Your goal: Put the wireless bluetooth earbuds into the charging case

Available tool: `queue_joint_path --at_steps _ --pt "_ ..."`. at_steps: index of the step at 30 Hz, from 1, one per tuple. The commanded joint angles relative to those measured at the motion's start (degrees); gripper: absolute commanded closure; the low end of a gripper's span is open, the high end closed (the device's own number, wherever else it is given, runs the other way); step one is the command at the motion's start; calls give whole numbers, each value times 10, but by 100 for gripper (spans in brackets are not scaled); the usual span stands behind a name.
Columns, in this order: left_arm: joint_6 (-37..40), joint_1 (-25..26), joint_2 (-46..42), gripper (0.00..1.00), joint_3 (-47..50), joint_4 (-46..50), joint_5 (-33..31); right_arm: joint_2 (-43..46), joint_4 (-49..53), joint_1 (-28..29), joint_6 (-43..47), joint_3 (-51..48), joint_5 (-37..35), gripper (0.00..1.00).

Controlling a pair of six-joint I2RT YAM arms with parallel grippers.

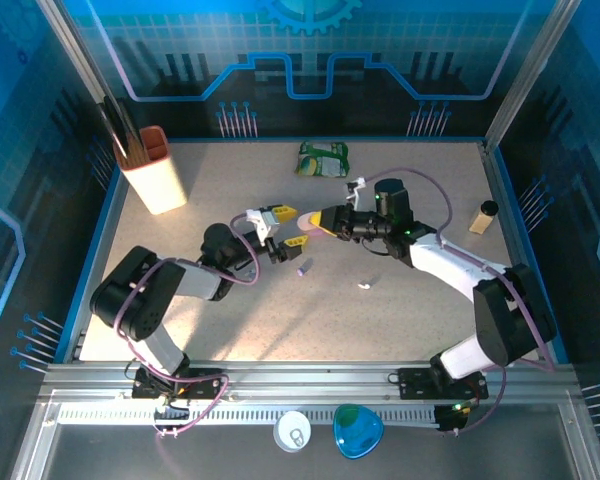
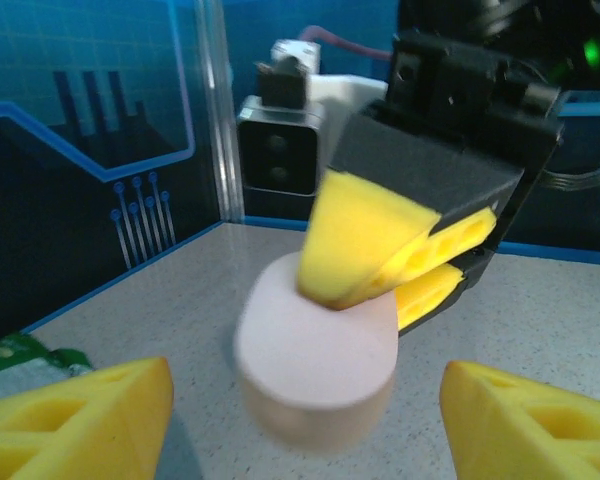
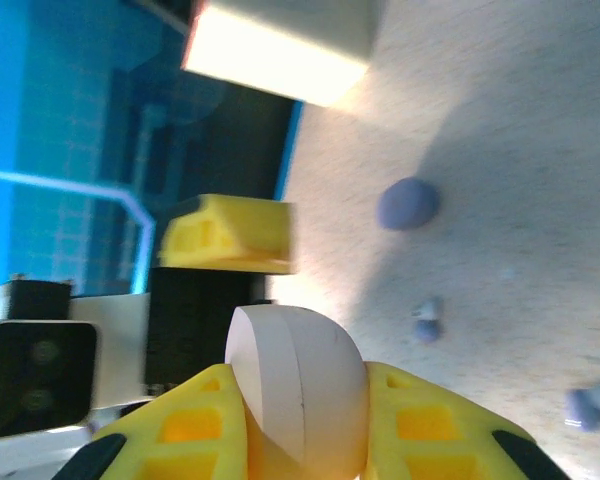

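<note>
Charging case, pale pink, pinched tight in right gripper, just ahead of left gripper, whose jaws gape wide and hold nothing. Lilac earbud and white earbud lie loose on table. Green packet print too small to read.

Mid-table, left gripper with yellow fingers spread, tip to tip with the right gripper. Pinched in the right one, a pale case. Just nearer, lying loose, a lilac earbud; to its right, a white earbud. At the back, a green packet; back left, a cream holder with dark sticks; far right, a small bottle. On the near rail, a white round case beside a blue case.
</note>
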State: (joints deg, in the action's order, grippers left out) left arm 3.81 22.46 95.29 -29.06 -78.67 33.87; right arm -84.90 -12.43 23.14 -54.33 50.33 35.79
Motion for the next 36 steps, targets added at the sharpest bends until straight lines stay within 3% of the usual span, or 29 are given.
queue_joint_path --at_steps 1,8,13,17,27,36 --pt "-21 -24 -30 22 18 10 4 19 107 -32 75 -28 -100 78" --pt "59 -40 -101 1 9 198 -42 7 133 -82 117 -87 -169 78" --pt "158 -41 -143 1 -47 429 -91 -31 116 -115 124 -124 -177 78" --pt "196 -41 -151 1 -94 557 -129 -47 100 -128 121 -138 -189 75" --pt "259 -52 -127 1 -206 831 -274 22 217 -136 183 -93 -266 31" --pt "253 -111 -43 1 -306 1035 -304 70 288 -104 219 -39 -306 26"
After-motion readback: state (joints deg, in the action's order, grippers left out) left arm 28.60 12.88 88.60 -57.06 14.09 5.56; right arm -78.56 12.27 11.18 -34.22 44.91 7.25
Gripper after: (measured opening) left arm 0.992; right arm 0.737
